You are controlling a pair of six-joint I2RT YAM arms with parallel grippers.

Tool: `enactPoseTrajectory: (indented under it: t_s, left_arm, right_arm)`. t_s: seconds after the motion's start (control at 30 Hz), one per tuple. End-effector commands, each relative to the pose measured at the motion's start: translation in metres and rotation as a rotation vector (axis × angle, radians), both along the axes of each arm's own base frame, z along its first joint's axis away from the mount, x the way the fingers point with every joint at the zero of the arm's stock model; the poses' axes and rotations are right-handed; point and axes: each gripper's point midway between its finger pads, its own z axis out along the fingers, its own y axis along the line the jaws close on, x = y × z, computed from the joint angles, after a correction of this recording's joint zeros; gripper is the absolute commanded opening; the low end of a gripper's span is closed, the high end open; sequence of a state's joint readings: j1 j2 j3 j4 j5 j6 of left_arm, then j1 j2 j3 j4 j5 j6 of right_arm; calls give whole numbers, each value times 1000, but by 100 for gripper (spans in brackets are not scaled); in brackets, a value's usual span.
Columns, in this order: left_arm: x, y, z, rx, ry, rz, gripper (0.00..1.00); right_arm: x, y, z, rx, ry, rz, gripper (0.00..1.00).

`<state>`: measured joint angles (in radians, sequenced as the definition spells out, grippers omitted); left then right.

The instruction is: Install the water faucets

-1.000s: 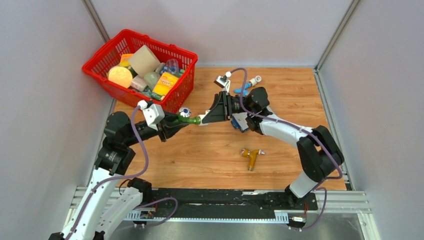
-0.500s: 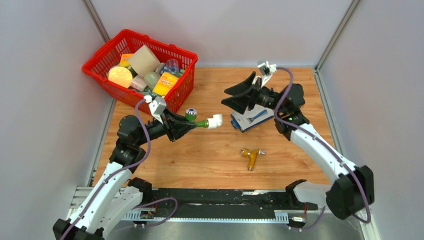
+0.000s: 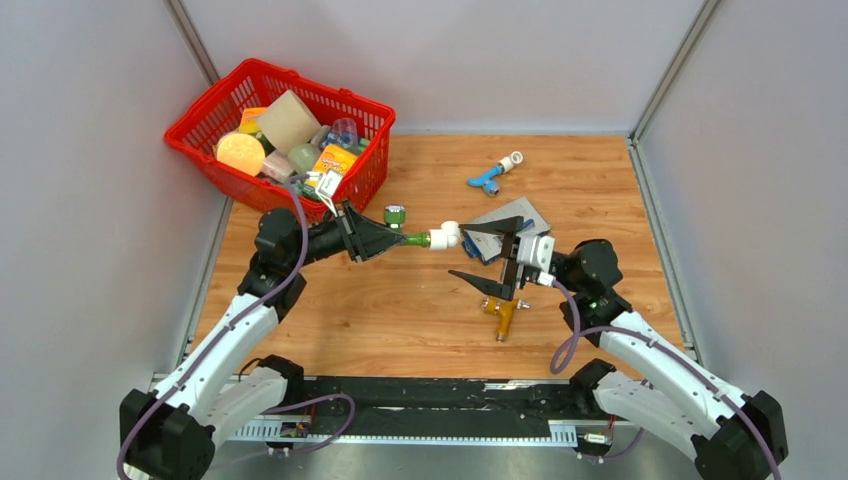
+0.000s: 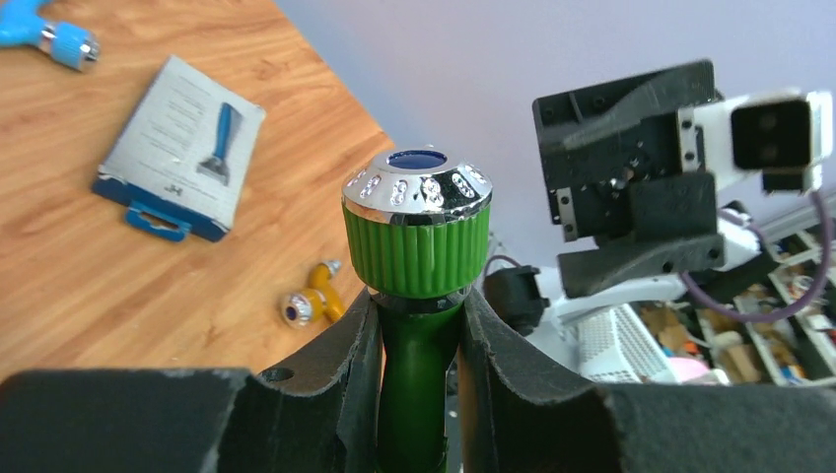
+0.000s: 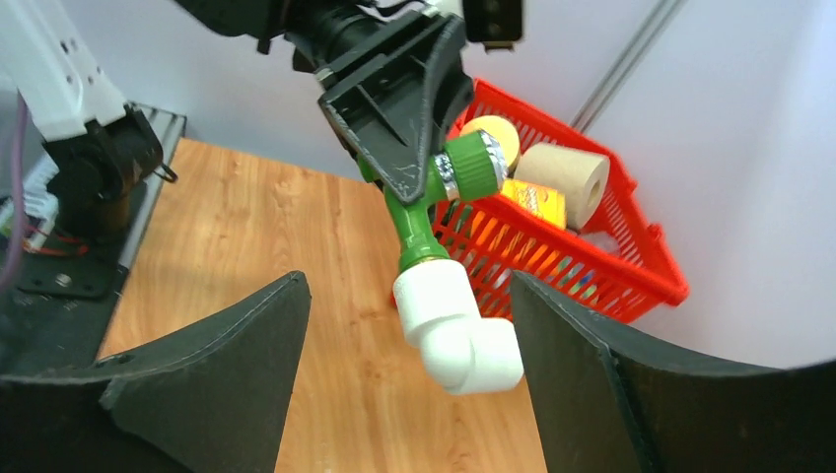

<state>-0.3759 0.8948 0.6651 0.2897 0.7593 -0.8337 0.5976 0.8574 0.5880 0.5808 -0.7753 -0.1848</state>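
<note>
left tool (image 3: 395,240): clamped on the green faucet (image 3: 412,239), white elbow (image 3: 447,236) on its tip, in the air just beside the razor packet (image 3: 510,225)
right tool (image 3: 462,252): spread wide, swung back from beyond the packet, now facing the elbow
meaning: probably a regrasp to tighten it
orange faucet (image 3: 503,312): lying near the packet, not yet started

Three faucets by my count: one green faucet (image 3: 415,240), one orange-yellow faucet (image 3: 501,312), one blue faucet (image 3: 487,178). Two white elbow fittings (image 3: 447,236), one grey packet (image 3: 522,214), one red basket (image 3: 368,170) (its heaped contents defy tallying). Two pincers: left pincer (image 3: 396,239), right pincer (image 3: 462,252). One table (image 3: 400,320).
</note>
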Motion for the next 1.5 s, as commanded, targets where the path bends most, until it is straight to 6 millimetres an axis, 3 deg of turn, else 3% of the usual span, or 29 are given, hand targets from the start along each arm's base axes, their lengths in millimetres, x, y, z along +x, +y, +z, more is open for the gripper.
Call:
enactPoseTrajectory:
  t_s: [0.0,0.57,0.9,1.0,1.07,1.17,1.3,1.47]
  left_arm:
    - [-14,-4,54,-108,-33,-98,0]
    - [-33,-9,67,-130,51,-225,0]
    - [-38,-7,71,-132,38,-237,0]
    - [-38,-7,74,-124,-9,-236,0]
    - [-37,-7,76,-113,-60,-232,0]
    - [-36,-6,78,-95,-130,-220,0]
    - [-32,-3,85,-44,-324,-178,0]
    - [-29,6,102,10,-617,-73,0]
  right_arm:
    - [-7,1,16,-29,-333,-41,80]
    - [0,27,2,-145,-532,-83,81]
    - [-3,39,8,-128,-517,-52,61]
    - [-7,43,12,-111,-431,-6,42]
    - [-12,47,14,-100,-364,35,22]
    - [-14,52,20,-72,-203,78,0]
    - [-9,62,31,-28,81,121,0]
    - [20,71,40,60,553,112,0]
